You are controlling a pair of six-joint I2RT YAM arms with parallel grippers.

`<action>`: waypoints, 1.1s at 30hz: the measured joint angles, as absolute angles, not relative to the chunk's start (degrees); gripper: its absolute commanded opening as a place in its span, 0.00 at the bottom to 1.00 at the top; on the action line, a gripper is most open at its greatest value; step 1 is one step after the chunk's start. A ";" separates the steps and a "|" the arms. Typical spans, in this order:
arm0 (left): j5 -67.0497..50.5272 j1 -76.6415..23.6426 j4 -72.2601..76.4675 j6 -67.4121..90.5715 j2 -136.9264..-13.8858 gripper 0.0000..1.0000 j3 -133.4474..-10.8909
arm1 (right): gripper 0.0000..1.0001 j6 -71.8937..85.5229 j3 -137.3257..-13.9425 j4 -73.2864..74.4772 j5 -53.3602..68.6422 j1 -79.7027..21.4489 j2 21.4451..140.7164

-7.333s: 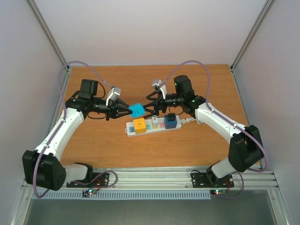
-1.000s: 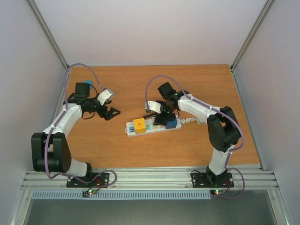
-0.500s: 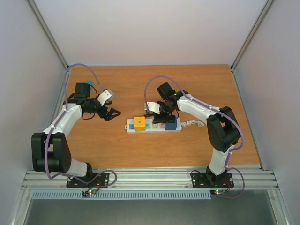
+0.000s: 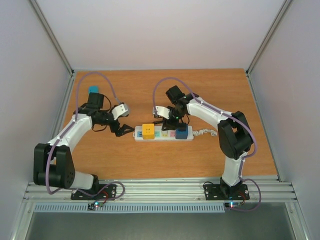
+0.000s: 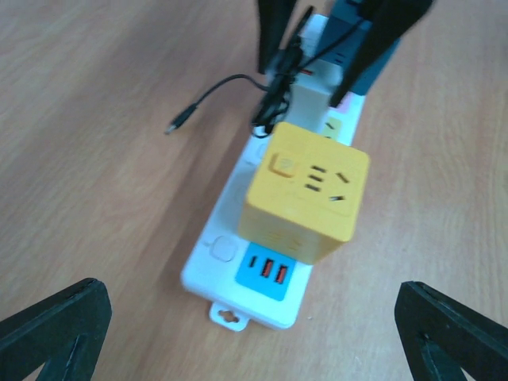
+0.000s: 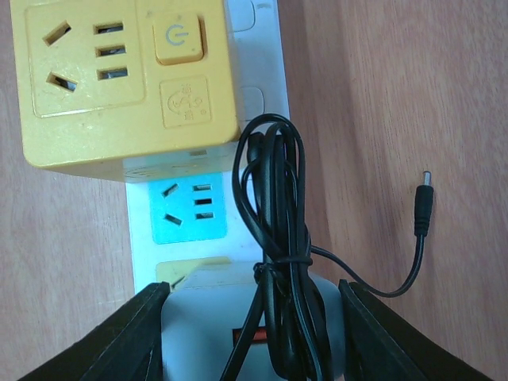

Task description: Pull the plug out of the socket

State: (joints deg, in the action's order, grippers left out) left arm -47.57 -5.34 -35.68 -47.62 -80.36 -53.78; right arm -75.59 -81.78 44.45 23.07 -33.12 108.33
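Note:
The socket (image 4: 159, 136) is a long white power strip lying across the table's middle. A yellow cube adapter (image 4: 148, 131) and a dark blue plug (image 4: 182, 132) are plugged into it. Between them sits a white plug (image 6: 198, 333) with a bundled black cord (image 6: 278, 238). My right gripper (image 6: 254, 321) comes down on it from above, its fingers (image 6: 147, 337) pressed against the plug's two sides. My left gripper (image 5: 254, 341) is wide open, above the strip's left end (image 5: 230, 270), touching nothing.
The black cord's loose barrel tip (image 6: 425, 206) lies on the wood beside the strip. The strip's white cord (image 4: 205, 131) trails right. Grey walls enclose the table on three sides. A teal object (image 4: 93, 89) shows behind the left arm.
My right gripper has closed from open onto the white plug. The left arm has come down near the strip's left end. The strip has turned slightly to lie level.

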 measured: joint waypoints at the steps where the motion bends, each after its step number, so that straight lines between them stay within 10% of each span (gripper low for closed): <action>1: -47.83 -5.91 -35.66 -48.56 -80.34 0.99 -53.39 | 0.44 -75.35 -81.84 44.45 23.16 -33.10 108.40; 18: -42.15 -18.94 -23.75 -54.24 -86.50 0.85 -50.22 | 0.42 -73.30 -76.31 38.52 23.14 -33.06 105.36; 33: -36.01 -23.07 -16.53 -54.41 -87.66 0.51 -47.90 | 0.40 -72.95 -74.83 37.08 21.21 -33.47 104.36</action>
State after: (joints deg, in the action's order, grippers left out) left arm -36.01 -23.07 -16.53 -54.41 -87.66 -47.90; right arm -72.95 -74.83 37.08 21.21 -33.47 104.36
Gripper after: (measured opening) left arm 0.653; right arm 0.552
